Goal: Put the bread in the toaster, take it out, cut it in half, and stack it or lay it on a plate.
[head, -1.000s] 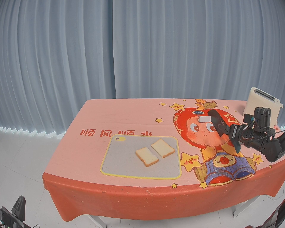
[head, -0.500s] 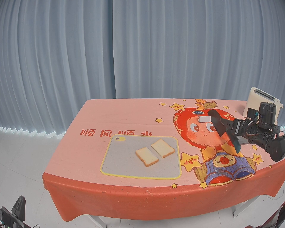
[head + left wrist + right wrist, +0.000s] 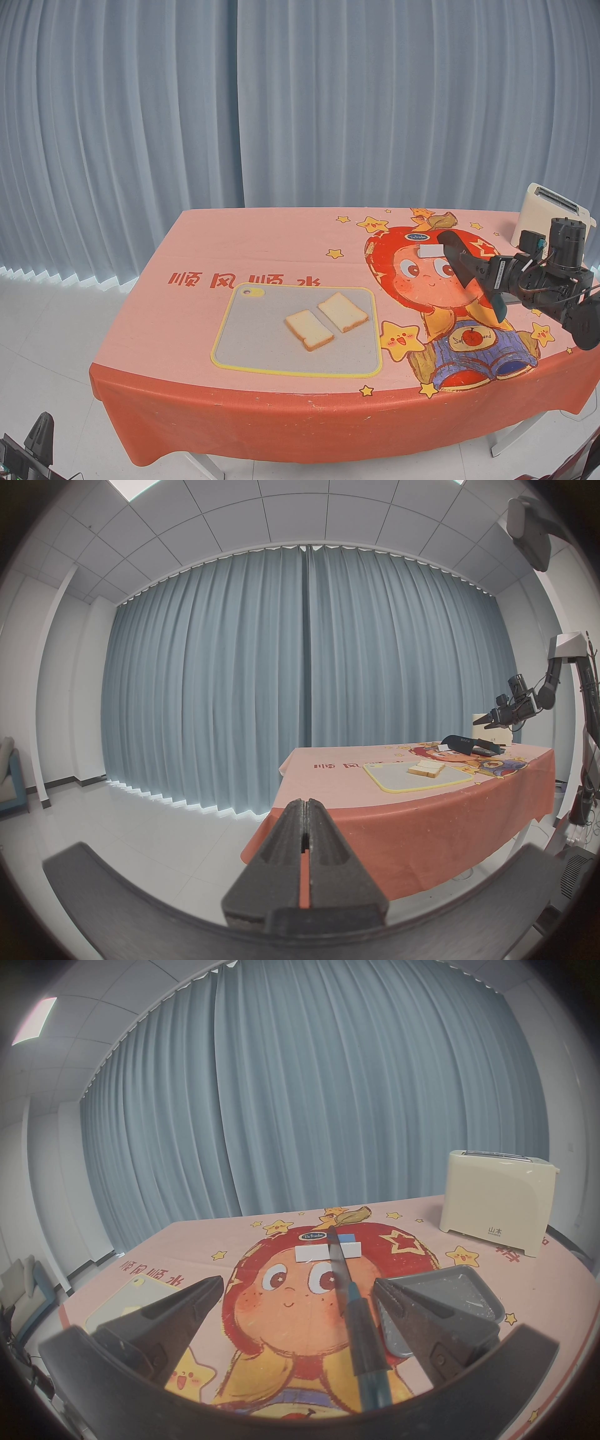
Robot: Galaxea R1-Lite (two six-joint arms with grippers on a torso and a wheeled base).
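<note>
Two bread halves (image 3: pixel 309 329) (image 3: pixel 342 312) lie side by side on the grey, yellow-rimmed cutting board (image 3: pixel 262 337); the left wrist view shows them far off as bread (image 3: pixel 427 768). A knife (image 3: pixel 459 257) with a black blade and teal handle lies on the tablecloth at the right. My right gripper (image 3: pixel 478 270) hovers over it, open. In the right wrist view the knife (image 3: pixel 353 1310) lies below and between the spread fingers of that gripper (image 3: pixel 297 1285), untouched. The cream toaster (image 3: pixel 553 212) stands at the far right corner. My left gripper (image 3: pixel 304 805) is shut on nothing, low beside the table's front left.
A grey tray (image 3: pixel 450 1300) sits on the cloth between the knife and the toaster (image 3: pixel 500 1197). The table's left half beyond the cutting board is bare cloth (image 3: pixel 250 244). Curtains hang behind the table.
My right arm has drawn back to the right and risen a little. The knife stays where it lay, and the bread has not moved.
</note>
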